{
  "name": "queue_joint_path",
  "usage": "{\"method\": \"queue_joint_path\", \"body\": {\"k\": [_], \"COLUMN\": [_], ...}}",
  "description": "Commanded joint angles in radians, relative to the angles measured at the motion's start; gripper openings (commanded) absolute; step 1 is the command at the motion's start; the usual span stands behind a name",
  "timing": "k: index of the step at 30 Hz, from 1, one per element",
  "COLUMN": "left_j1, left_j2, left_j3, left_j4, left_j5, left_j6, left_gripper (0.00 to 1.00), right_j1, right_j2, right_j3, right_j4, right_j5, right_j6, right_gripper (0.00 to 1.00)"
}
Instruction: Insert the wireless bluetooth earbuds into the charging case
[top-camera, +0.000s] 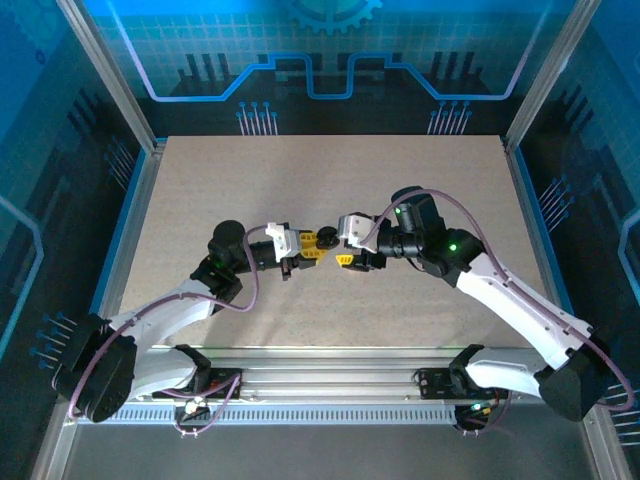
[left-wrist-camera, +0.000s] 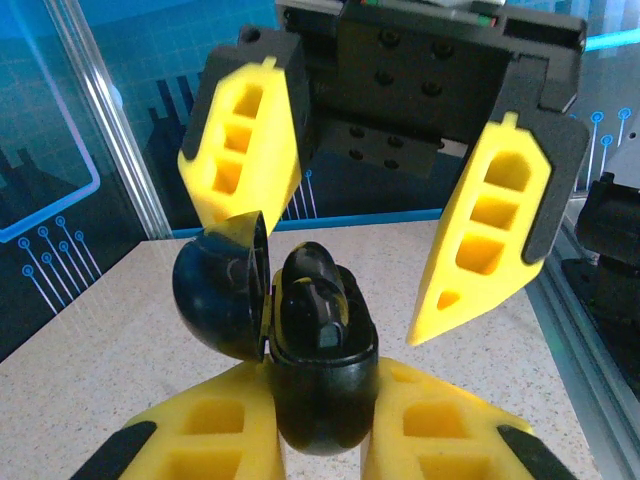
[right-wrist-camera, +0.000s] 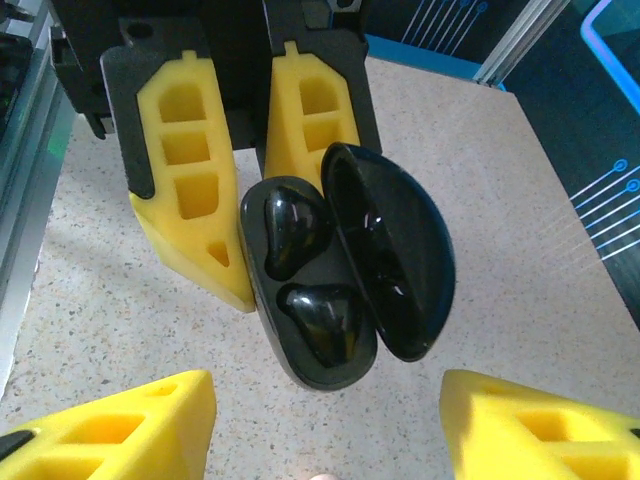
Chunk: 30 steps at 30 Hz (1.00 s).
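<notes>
The left gripper (top-camera: 312, 246) was clamped on the one glossy black oval charging case (right-wrist-camera: 310, 290), holding it above the speckled beige counter (top-camera: 330, 180) with its long axis along those fingers and its lid open to one side. Two black teardrop earbuds (right-wrist-camera: 285, 232) sat in its wells. The right gripper (top-camera: 344, 258) faced them directly and close, its jaws spread and empty.
</notes>
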<state>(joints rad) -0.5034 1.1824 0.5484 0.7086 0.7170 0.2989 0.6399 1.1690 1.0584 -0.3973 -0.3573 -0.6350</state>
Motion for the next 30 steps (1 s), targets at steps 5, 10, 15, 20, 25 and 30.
{"method": "queue_joint_path", "body": {"k": [5,10,15,20,25,30], "left_j1": [-0.01,-0.01,-0.011,-0.01,-0.011,-0.012], "left_j2": [-0.009,-0.006,0.003,0.01,0.008,0.004], "left_j3": [-0.005,-0.004,-0.004,-0.003,-0.005,-0.008], "left_j4": [0.034,0.034,0.042,0.052,0.058,0.06], "left_j5": [0.03,0.019,0.018,0.019,0.027,0.03], "left_j6": [0.031,0.031,0.027,0.02,0.016,0.013], "left_gripper": [0.15,0.15,0.15,0.15,0.15,0.15], "right_j1": [-0.002,-0.001,-0.002,-0.005,-0.007,-0.008], "right_j2": [0.023,-0.004,-0.042,-0.049,-0.033,0.002], "right_j3": [0.064,0.058,0.032,0.028,0.033,0.061], "right_j4": [-0.035,-0.042,-0.032,-0.032,-0.014,-0.03], "right_j5": [-0.085,-0.12,-0.107,-0.101,-0.069,-0.091], "right_j6": [-0.04,-0.091,-0.129,-0.141,-0.148,-0.165], "right_gripper": [0.56,0.51,0.47,0.44,0.44,0.43]}}
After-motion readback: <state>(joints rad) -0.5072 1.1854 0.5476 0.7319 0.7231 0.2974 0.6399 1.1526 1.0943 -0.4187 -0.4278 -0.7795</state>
